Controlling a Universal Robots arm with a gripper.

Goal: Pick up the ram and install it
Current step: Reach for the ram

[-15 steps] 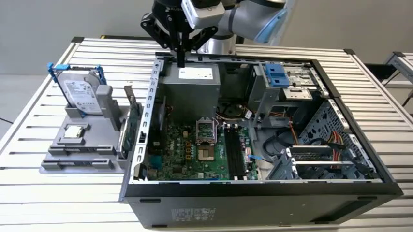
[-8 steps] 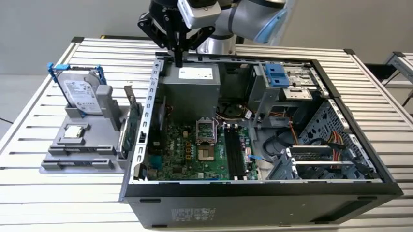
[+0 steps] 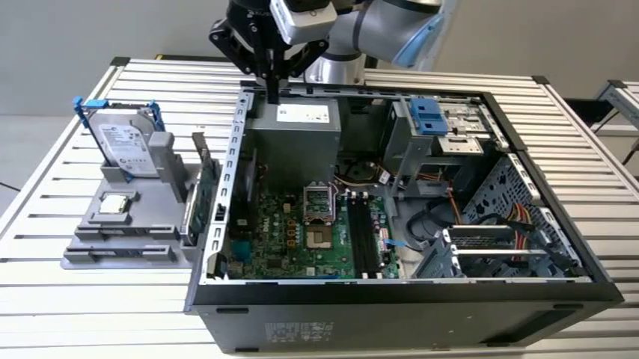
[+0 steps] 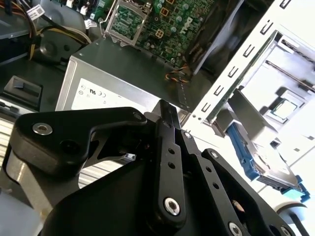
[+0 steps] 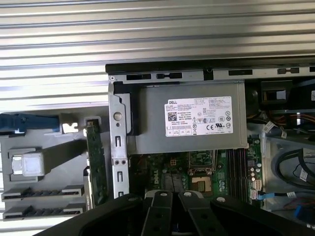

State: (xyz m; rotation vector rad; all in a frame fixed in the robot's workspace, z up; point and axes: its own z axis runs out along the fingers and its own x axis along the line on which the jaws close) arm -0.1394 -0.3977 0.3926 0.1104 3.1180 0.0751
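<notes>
Probably best to pinch the light, stiff, crack-prone ram (image 3: 203,202) across its flat faces mid-length (gripper (image 3: 271,97) fingers pressed together, empty).

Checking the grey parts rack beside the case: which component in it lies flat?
The small square processor chip, lying flat in its pocket on the grey rack. The hard drive and the green circuit board both stand on edge.

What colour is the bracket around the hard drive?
Blue; the bracket shows best in the exterior view, framing the silver hard drive.
</notes>
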